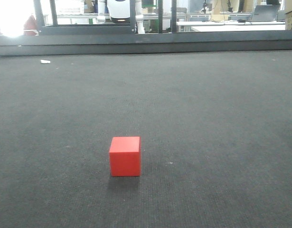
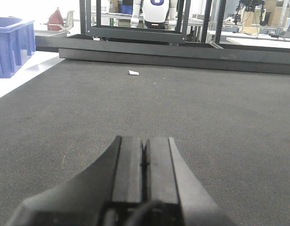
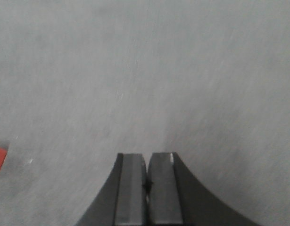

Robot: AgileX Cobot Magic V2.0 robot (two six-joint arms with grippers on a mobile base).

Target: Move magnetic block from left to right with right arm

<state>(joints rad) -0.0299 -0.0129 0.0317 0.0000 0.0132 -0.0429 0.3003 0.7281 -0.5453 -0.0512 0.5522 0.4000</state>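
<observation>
- Exterior front-facing view showed the magnetic block (image 1: 125, 156) sitting square on the dark carpet (image 1: 217, 118), alone and with nothing touching it.
- The right wrist view had the right gripper (image 3: 147, 157) over bare carpet, its jaws pressed together and holding nothing. A red sliver at the frame's left edge was probably the block's corner, though too little showed to be sure.
- The left gripper (image 2: 144, 141) was likewise closed and empty, raised above the carpet and well clear of the job.
- The step in hand looked like the reach, with the pickup not yet begun.
- To do it well, the right arm would need to shift toward that red sliver until the cube sat centred under the jaws. It should spread them wider than the cube before descending, then come straight down.
- The cube's faces were flat, smooth and matte, with sharp edges. Pads set parallel on two opposite faces, about mid-height, should hold it squarely.
- Being small, it might twist or get nudged aside by an off-centre close.
- The carpet was a short, ribbed weave that likely gave enough friction to steady the cube.
</observation>
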